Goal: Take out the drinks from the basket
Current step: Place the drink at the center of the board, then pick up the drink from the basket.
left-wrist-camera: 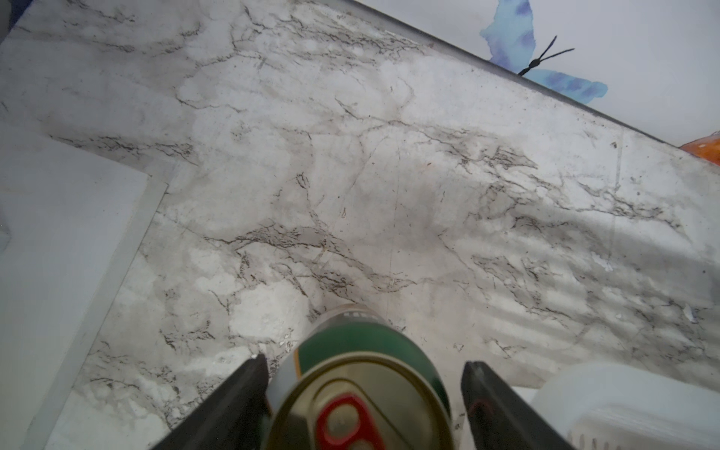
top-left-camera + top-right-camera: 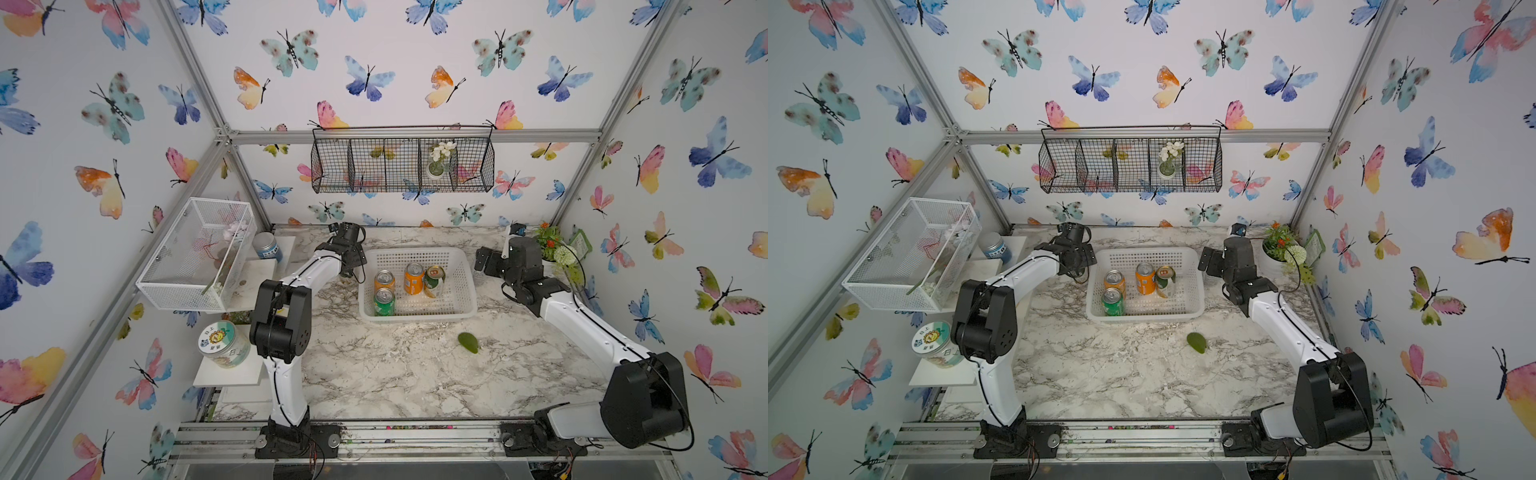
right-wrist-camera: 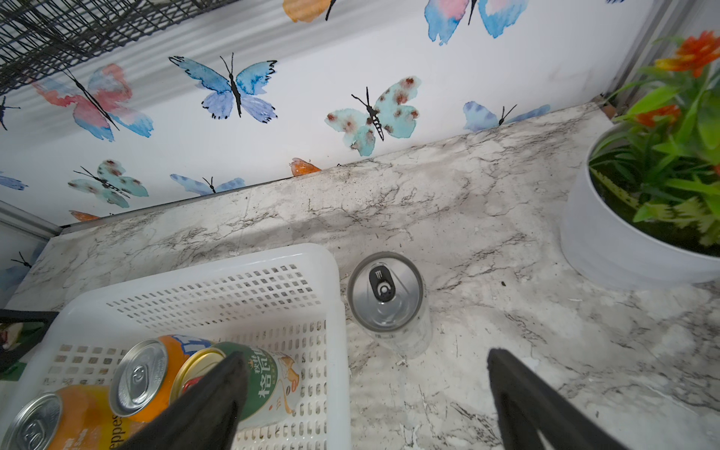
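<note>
Left end effector [image 1: 364, 361]: jaws parted, straddling a dark green gold-topped can [image 1: 358, 383]. The can stands upright on the counter [image 1: 389, 175], outside the basket, whose white corner shows just beside it in the left wrist view. There is a clear gap between can and finger on one side. The other of the fingers [image 1: 249, 389] sits very close to the can wall (contact not certain). No grip on the can.

Right end effector [image 3: 365, 354]: jaws spread wide, nothing between them. The slim silver can [image 3: 385, 296] stands upright on the counter just beyond the fingertips and just beside the basket's outer corner, untouched.

Basket [image 2: 465, 270]: toward the rear of the counter, between the two arms, with four cans inside.
- An orange can [image 2: 384, 280], upright.
- A bright green can [image 2: 384, 302], upright, just in front of it.
- A second orange can [image 2: 414, 277], upright.
- A second dark green can [image 2: 434, 281], tilted against the second orange can (gold top toward it in the right wrist view).

Green fruit [image 2: 468, 343]: lying on open counter, just in front of the basket.
</note>
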`<state>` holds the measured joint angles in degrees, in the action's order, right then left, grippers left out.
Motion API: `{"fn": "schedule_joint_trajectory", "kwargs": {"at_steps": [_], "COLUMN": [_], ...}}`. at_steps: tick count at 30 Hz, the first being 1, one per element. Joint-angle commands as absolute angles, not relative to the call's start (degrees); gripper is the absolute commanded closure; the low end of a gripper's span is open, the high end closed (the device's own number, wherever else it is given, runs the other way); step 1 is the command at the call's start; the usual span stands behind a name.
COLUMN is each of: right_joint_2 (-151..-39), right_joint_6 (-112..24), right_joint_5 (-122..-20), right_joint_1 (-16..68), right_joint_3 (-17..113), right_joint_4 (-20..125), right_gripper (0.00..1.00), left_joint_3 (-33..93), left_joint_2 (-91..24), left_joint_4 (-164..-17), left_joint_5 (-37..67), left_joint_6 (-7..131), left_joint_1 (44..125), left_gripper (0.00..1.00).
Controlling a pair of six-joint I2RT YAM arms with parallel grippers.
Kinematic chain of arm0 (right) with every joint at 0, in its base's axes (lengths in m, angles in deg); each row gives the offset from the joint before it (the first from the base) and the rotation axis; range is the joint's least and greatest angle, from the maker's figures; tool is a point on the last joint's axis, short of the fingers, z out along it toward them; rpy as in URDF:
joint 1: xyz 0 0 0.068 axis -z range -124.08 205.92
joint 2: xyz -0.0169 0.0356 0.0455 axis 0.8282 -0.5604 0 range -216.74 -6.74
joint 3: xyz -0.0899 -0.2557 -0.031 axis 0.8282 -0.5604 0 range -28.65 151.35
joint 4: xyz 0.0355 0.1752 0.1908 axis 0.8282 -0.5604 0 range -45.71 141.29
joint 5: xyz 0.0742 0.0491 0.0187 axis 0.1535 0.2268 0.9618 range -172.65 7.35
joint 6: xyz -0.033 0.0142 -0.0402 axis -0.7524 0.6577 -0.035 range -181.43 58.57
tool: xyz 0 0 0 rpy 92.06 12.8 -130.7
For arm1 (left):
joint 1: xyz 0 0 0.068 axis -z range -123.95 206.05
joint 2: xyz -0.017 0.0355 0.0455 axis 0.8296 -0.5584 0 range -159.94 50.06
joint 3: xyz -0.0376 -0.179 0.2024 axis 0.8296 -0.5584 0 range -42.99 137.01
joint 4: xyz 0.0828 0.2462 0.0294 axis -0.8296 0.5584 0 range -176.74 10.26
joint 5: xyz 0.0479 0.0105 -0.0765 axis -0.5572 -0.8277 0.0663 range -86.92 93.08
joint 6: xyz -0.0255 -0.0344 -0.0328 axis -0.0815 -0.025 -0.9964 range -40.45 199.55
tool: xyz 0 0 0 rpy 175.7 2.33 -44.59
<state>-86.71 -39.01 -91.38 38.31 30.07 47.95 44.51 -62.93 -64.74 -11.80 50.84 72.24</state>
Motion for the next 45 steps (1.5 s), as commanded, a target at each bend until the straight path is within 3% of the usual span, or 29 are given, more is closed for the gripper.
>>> {"fn": "schedule_joint_trajectory", "kwargs": {"at_steps": [1, 11, 24, 33, 45], "right_joint_2": [-86.11, -86.44, -92.29, -100.19, -105.59], "right_joint_6": [-39.10, -38.92, -40.85, -42.74, -39.98], "right_joint_5": [-92.84, -91.71, -75.49, -82.63, -90.14], "right_joint_1": [38.34, 38.35, 35.26, 25.69, 23.21], "right_joint_3": [29.75, 30.80, 32.70, 39.28, 42.60], "right_joint_4": [48.59, 47.53, 46.80, 43.92, 42.73], "right_gripper": [0.01, 0.01, 0.05, 0.07, 0.10], "left_joint_3": [45.68, 45.16, 33.19, 22.81, 19.05], "left_joint_2": [-63.87, -55.24, -34.93, -27.99, -26.74], "left_joint_4": [-65.29, -64.81, -66.43, -67.83, -68.89], "left_joint_5": [-11.57, -11.78, -5.89, -0.51, -0.07], "left_joint_6": [50.81, 50.54, 49.84, 49.92, 50.28], "left_joint_1": [72.40, 72.31, 79.37, 79.86, 80.05], "left_gripper": [0.08, 0.01, 0.01, 0.01, 0.01]}}
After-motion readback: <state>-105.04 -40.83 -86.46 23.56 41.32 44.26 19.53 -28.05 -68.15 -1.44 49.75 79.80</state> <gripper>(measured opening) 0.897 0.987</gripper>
